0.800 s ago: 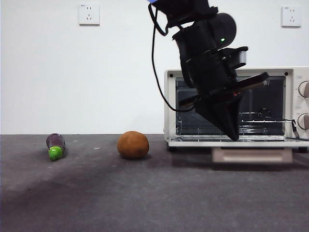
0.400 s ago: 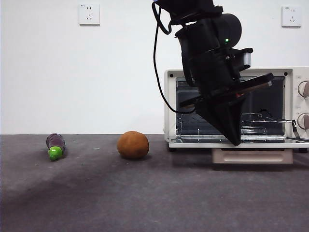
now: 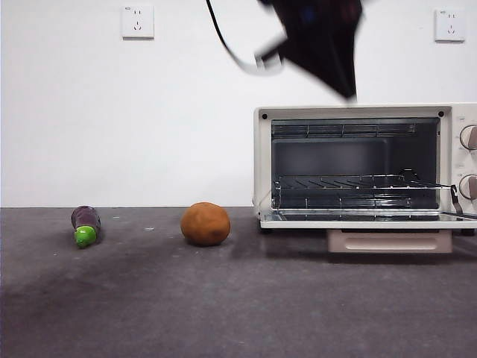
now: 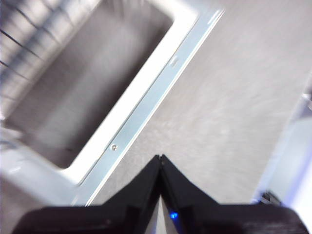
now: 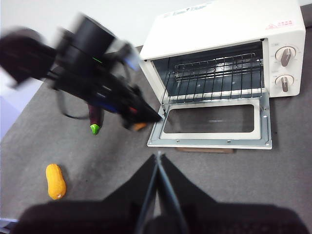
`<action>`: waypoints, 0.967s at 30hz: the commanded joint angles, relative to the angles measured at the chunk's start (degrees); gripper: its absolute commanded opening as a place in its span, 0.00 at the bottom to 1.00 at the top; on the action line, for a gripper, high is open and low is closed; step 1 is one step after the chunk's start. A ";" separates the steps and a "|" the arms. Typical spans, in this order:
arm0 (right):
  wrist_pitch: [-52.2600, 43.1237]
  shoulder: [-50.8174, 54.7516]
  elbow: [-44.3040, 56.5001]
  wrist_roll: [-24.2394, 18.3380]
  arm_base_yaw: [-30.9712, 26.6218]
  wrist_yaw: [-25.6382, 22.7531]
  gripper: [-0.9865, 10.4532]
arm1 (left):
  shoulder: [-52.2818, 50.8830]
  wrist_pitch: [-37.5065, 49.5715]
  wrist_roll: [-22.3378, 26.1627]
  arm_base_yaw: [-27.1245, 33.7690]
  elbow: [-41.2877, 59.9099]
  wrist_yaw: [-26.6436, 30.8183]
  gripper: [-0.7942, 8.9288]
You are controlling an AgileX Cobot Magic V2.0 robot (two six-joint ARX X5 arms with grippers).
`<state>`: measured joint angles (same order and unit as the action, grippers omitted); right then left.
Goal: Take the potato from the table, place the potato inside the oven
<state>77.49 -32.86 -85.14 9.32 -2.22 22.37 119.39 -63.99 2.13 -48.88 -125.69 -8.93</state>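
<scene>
Both grippers are seen with jaws pressed together, nothing held. Well below the left gripper (image 3: 344, 93), raised and blurred above the open oven (image 3: 358, 168), the potato (image 3: 205, 224) rests on the table (image 3: 238, 306).

Matte, dimpled potato (image 3: 205, 223) on rough grey table (image 3: 223, 298) — oven (image 3: 365, 164) smooth cream enamel, its wire rack (image 3: 350, 181) shiny metal.

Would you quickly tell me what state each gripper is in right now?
Left gripper: shut, holding nothing.
Right gripper: shut, holding nothing.
</scene>
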 commanded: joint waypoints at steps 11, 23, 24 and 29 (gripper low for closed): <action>-6.97 -4.55 -0.13 2.58 -0.02 9.22 0.09 | -20.46 -6.49 3.61 1.09 0.33 3.52 0.07; -19.58 -19.06 -0.13 6.16 0.63 20.33 0.10 | -36.20 -11.58 3.32 1.20 0.39 8.07 0.08; -20.59 -20.39 -0.13 6.49 1.53 20.68 0.10 | -37.29 -11.63 3.28 1.20 0.48 8.02 0.08; -26.93 -25.59 -0.13 9.77 10.32 19.34 0.18 | -43.36 -11.63 2.75 1.16 4.33 7.28 0.08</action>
<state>51.72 -58.37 -85.19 17.30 6.39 41.69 76.47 -75.59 5.32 -47.72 -122.50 -1.26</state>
